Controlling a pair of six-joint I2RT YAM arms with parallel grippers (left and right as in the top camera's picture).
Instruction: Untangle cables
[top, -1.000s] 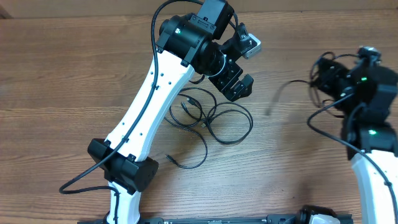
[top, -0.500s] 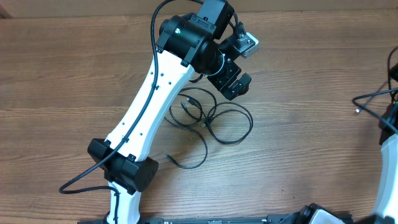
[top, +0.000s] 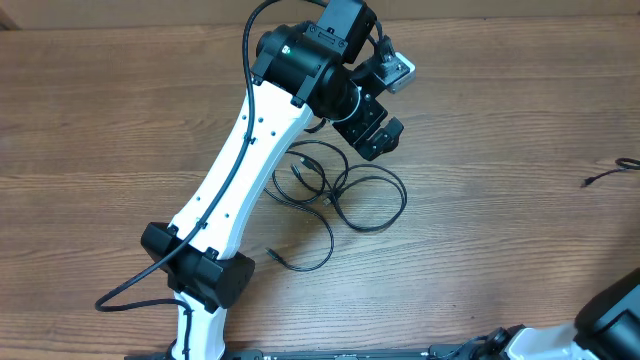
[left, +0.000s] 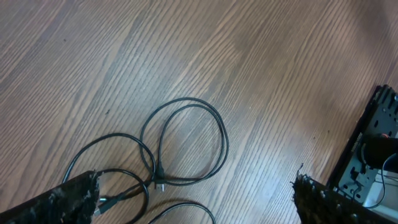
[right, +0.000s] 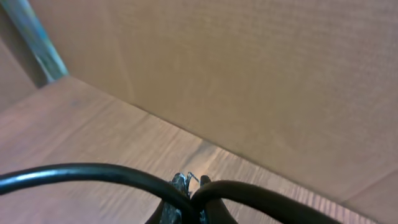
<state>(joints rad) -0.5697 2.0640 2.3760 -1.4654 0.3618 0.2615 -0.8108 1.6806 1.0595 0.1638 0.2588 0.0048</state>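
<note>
We take the tangle of cables (top: 340, 195) on the table (top: 100, 130) as our landmark. The left claw (top: 384, 141) hovers just past the tangle's far edge, a little to its right, with both fingers spread wide and nothing between them. In its wrist view 1 round loop (left: 186, 143) lies on the wood below the gap, with a small plug end (left: 159, 184) at the loop's rim. The tangle's long axis runs from that far-right side toward the near left, where a loose tail (top: 276, 255) ends, tip pointing left. So the left arm is plainly the nearer, and we judge that its coming move is a short drop toward the near side onto a loop.

The right claw (right: 189, 186) is pinched tight on 1 single cable (right: 93, 171); overhead, the claw itself is out of frame. A free end (top: 592, 181), which we judge to be that cable's, lies well to the right of the tangle, running left to right, tip aimed back at the tangle.
</note>
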